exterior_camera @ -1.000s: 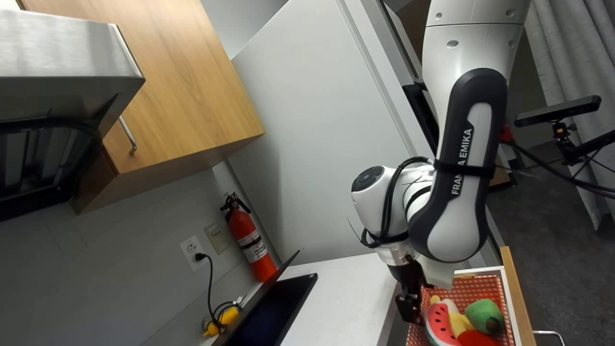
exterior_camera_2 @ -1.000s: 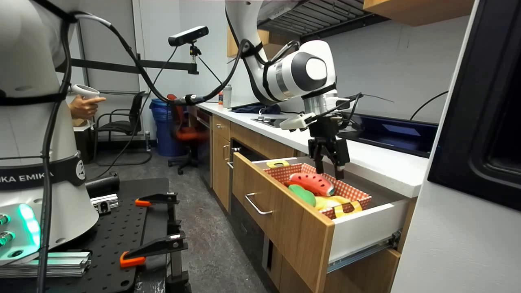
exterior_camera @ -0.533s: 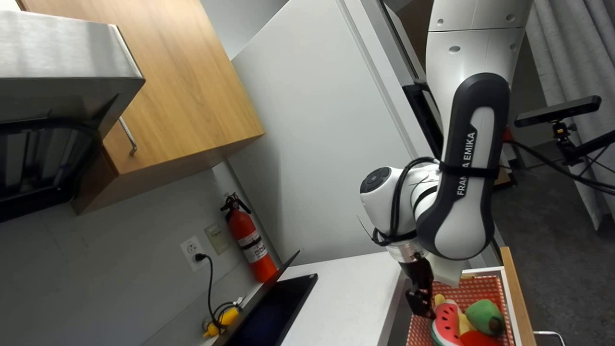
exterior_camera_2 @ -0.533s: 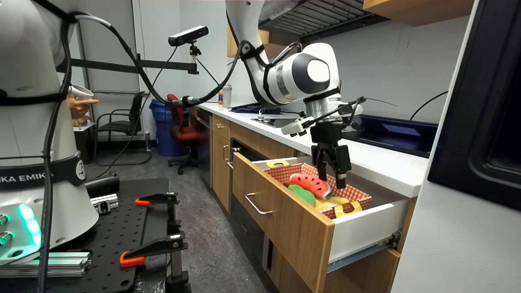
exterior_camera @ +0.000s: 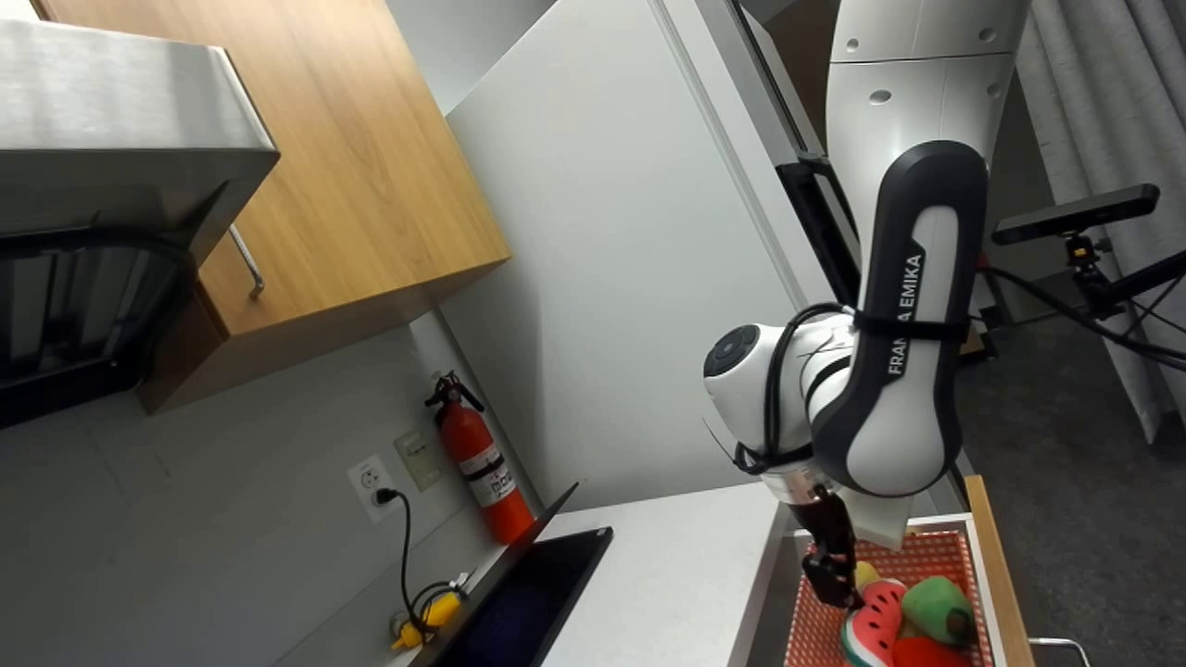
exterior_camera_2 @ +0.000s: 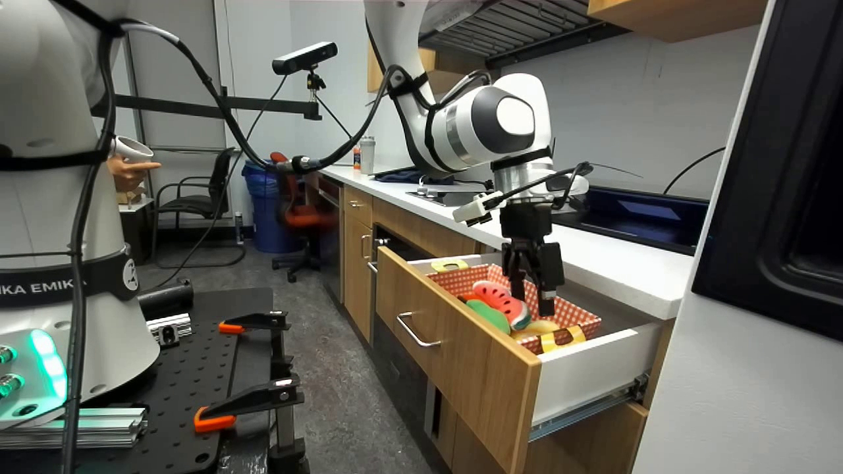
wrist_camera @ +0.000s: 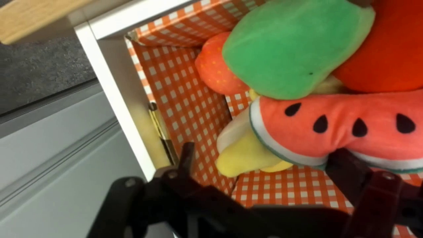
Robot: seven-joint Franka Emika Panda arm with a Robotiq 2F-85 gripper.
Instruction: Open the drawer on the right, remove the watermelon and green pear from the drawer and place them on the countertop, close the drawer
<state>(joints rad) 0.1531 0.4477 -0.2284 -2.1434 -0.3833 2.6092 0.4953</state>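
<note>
The drawer (exterior_camera_2: 454,349) is pulled out, with a wooden front and white sides. Inside it, the watermelon (wrist_camera: 297,132) lies across the other toys, red with dark seeds and a pale green-edged rind. Beside it, towards the drawer front, rests the green pear (wrist_camera: 290,49). My gripper (wrist_camera: 264,153) is low over the drawer with its jaws wide apart. One of its fingers (wrist_camera: 343,165) presses into the watermelon's rind, creasing the flesh; the other stands free, near the basket wall. In both exterior views the watermelon (exterior_camera: 876,630) is just beside the gripper (exterior_camera_2: 532,299). The white countertop (exterior_camera_2: 625,263) is behind the drawer.
A red-checked basket (wrist_camera: 281,191) lines the drawer and holds the fruit. A yellow fruit (wrist_camera: 244,155) pokes out under the watermelon; a red fruit (wrist_camera: 390,53) and a small orange-red one (wrist_camera: 219,66) lie near the pear. A black inset (exterior_camera: 519,602) is at the countertop's back.
My gripper has moved lower and towards the drawer's front. The watermelon has been pushed the same way, towards the green pear, and is dented. The jaws have stayed wide apart.
</note>
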